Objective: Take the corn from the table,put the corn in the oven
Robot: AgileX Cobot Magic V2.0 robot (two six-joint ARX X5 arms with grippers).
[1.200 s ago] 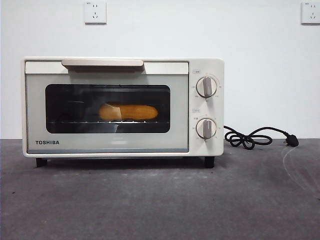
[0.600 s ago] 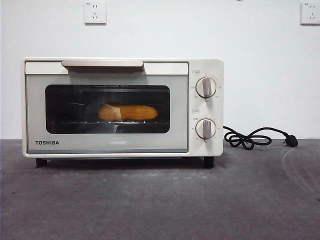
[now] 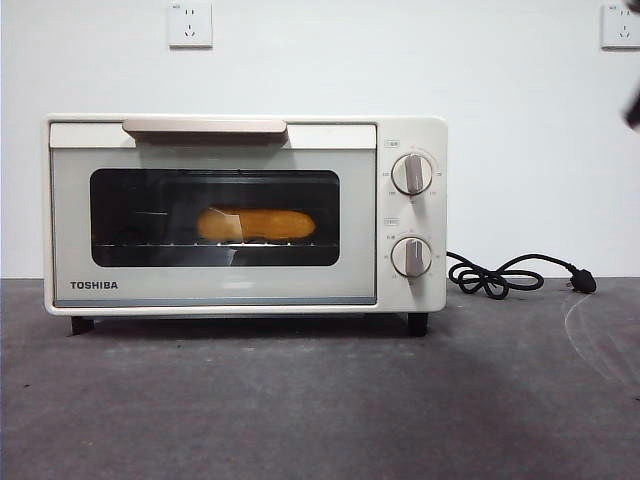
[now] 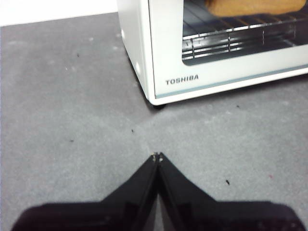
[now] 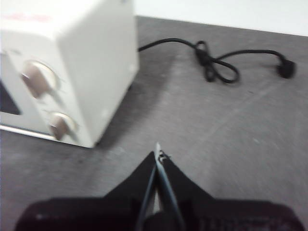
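Observation:
The corn (image 3: pixel 256 224) lies on the wire rack inside the cream-white oven (image 3: pixel 245 215), behind the dark glass of its shut door; its underside also shows in the left wrist view as corn (image 4: pixel 250 6). My left gripper (image 4: pixel 157 156) is shut and empty, hovering above the table (image 3: pixel 320 400) off the oven's (image 4: pixel 211 48) front left corner. My right gripper (image 5: pixel 158 153) is shut and empty, above the table to the right of the oven (image 5: pixel 67 67). A dark arm tip (image 3: pixel 632 108) shows at the front view's upper right edge.
The oven's black cord (image 3: pixel 510 275) lies coiled on the table to its right, ending in a plug (image 5: pixel 287 69). Two wall sockets (image 3: pixel 190 24) are mounted on the white wall behind.
A dark arm tip has come into the front view's upper right edge. The oven and corn have not moved.

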